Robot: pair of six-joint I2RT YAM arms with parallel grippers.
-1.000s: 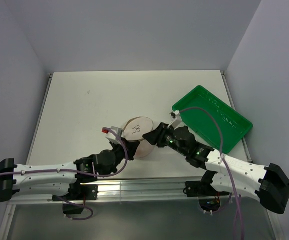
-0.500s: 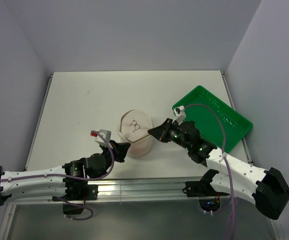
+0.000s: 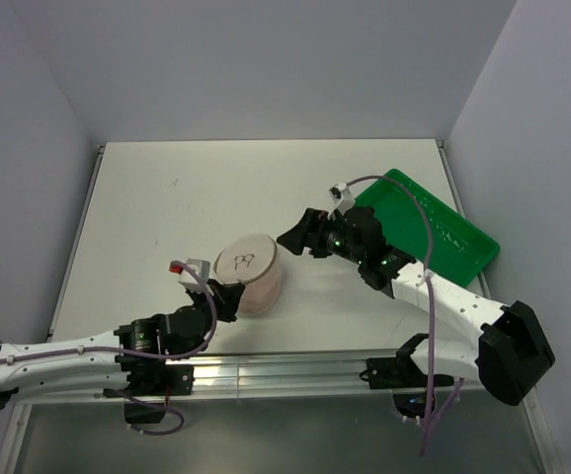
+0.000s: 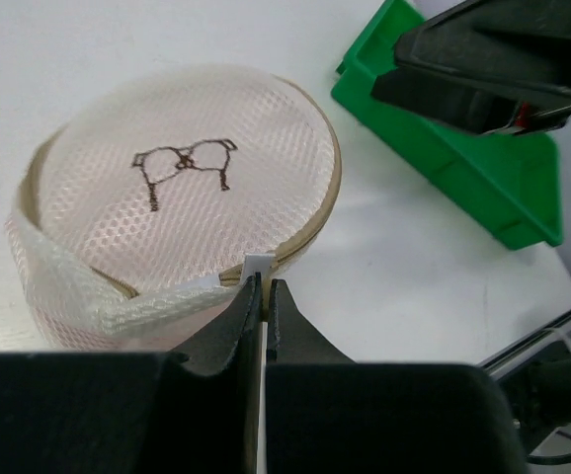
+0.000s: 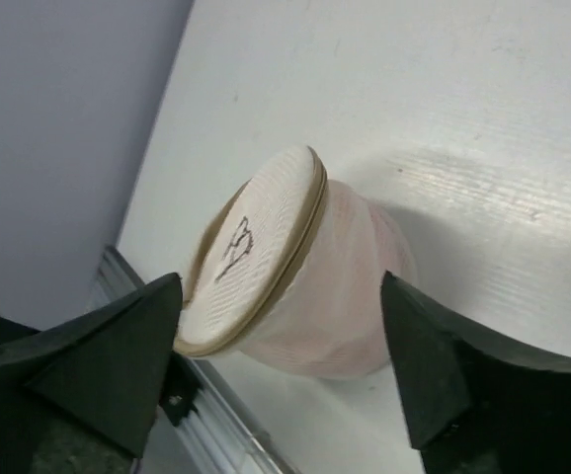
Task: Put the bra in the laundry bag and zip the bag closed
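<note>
1. Bag [image 3: 249,275] sits on the table [image 3: 167,197], disc with the dark mark facing up.
2. Pale pink bra [image 5: 340,316] shows through the bag's mesh side, so it is inside.
3. Left gripper [image 4: 265,289] is at the bag's near rim, jaws pinched on the white zip tab [image 4: 257,264].
4. Left of the tab, a gap shows between the top disc and the side wall.
5. Right gripper [image 3: 290,238] is just right of the bag, not touching it, jaws wide and holding nothing.
6. Green tray [image 3: 463,249] lies right of the bag, beyond the right gripper.
</note>
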